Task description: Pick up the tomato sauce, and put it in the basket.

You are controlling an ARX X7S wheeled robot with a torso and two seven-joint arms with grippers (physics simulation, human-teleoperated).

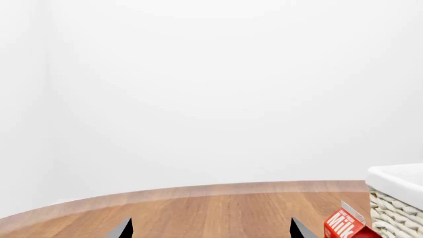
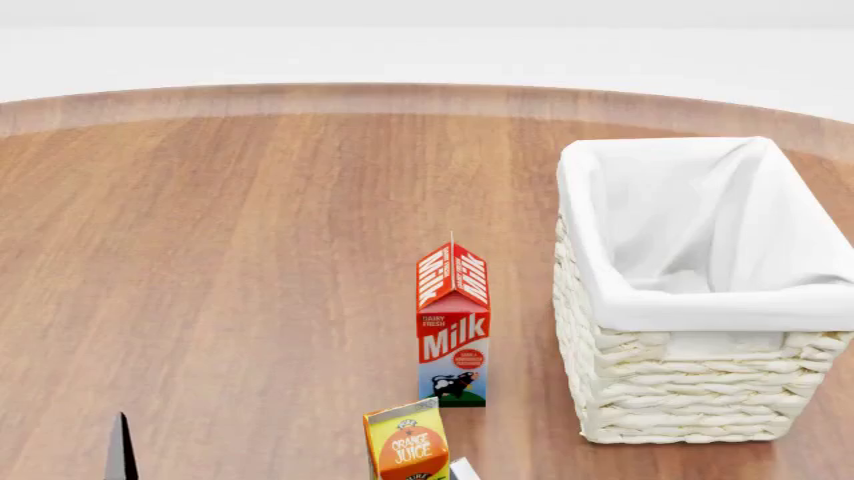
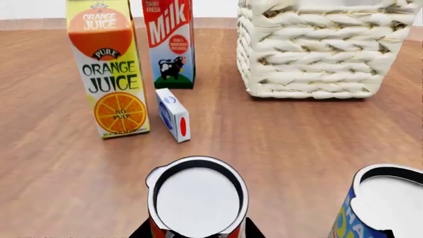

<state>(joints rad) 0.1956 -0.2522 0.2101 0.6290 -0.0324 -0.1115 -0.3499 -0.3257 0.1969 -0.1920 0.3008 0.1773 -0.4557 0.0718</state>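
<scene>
Tomato sauce (image 3: 197, 201) sits low centre in our right wrist frame, its red sides between our right gripper (image 3: 197, 229) fingers; whether they clamp it we cannot tell. Blue can (image 3: 380, 203) lower right. Orange juice (image 3: 109, 67), milk (image 3: 168, 42), then the basket (image 3: 317, 49) upper right, our likely destination. Left gripper (image 1: 211, 229) is spread, idle.
</scene>
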